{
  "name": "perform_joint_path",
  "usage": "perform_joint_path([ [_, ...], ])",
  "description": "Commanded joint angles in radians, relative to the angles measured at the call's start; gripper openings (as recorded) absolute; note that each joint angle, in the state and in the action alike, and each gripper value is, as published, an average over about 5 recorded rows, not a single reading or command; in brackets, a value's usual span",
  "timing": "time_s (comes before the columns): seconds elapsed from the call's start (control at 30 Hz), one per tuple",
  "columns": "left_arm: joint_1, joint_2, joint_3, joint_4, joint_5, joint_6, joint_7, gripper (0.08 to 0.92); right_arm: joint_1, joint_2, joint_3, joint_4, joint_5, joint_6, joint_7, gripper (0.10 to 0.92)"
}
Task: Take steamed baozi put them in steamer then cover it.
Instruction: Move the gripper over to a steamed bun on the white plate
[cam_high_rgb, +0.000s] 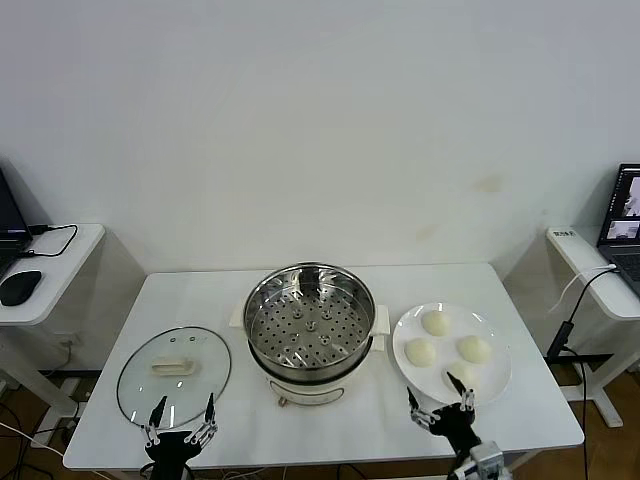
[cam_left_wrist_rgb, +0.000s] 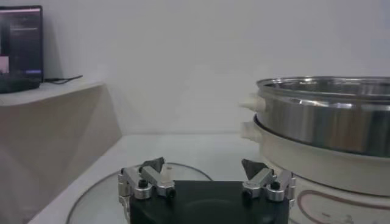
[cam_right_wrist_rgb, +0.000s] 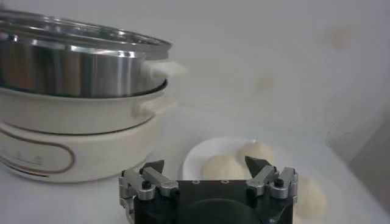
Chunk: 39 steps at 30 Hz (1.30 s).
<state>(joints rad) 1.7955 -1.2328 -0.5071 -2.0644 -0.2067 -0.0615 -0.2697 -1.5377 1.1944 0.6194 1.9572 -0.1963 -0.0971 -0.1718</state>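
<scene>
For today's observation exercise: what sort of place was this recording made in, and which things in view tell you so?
Probably a lab or office set up as a test kitchen, not a home: a plain white table against a bare wall, side desks with a laptop and a mouse, and cables trailing to the floor. The steamer is the only cookware.

No text, label, brand, number or sign can be read anywhere. The steamer (cam_right_wrist_rgb: 73, 131) carries a thin oval line on its cream base, with faint, unreadable marks inside it. The laptop screen (cam_high_rgb: 628, 208) at the far right and the screen (cam_left_wrist_rgb: 21, 45) in the left wrist view show patches too small and blurred to make out. A small tag (cam_high_rgb: 565, 236) on the right side desk cannot be read
</scene>
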Motion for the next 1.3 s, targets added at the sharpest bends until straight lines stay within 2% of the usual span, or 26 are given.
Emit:
perform_joint_path([
  [0.03, -0.013, 0.006, -0.019, -0.018, 0.042, 0.1, 0.008, 0.823, 0.169, -0.189, 0.066, -0.068, -0.269, 0.001, -0.121, 0.823],
  [0.27, -0.043, 0.005, -0.028, -0.036, 0.07, 0.197, -0.007, 0.823, 0.395, -0.374, -0.051, -0.208, -0.314, 0.0, -0.293, 0.823],
  [0.63, -0.058, -0.003, -0.037, -0.029, 0.085, 0.235, -0.016, 0.823, 0.911, -0.599, -0.513, -0.458, -0.181, -0.12, -0.557, 0.823],
  [0.77, -0.059, 0.001, -0.046, -0.031, 0.084, 0.244, -0.023, 0.823, 1.112, -0.599, -0.734, -0.559, -0.11, -0.124, -0.643, 0.823],
  [0.9, -0.061, 0.005, -0.055, -0.033, 0.082, 0.246, -0.026, 0.823, 1.284, -0.568, -0.926, -0.661, -0.059, -0.06, -0.755, 0.823],
  [1.1, -0.062, 0.015, -0.065, -0.028, 0.079, 0.247, -0.028, 0.823, 1.418, -0.514, -1.086, -0.792, -0.054, 0.044, -0.884, 0.823],
  [1.3, -0.069, 0.024, -0.072, -0.024, 0.075, 0.252, -0.029, 0.823, 1.477, -0.445, -1.176, -0.886, -0.076, 0.102, -0.927, 0.823],
])
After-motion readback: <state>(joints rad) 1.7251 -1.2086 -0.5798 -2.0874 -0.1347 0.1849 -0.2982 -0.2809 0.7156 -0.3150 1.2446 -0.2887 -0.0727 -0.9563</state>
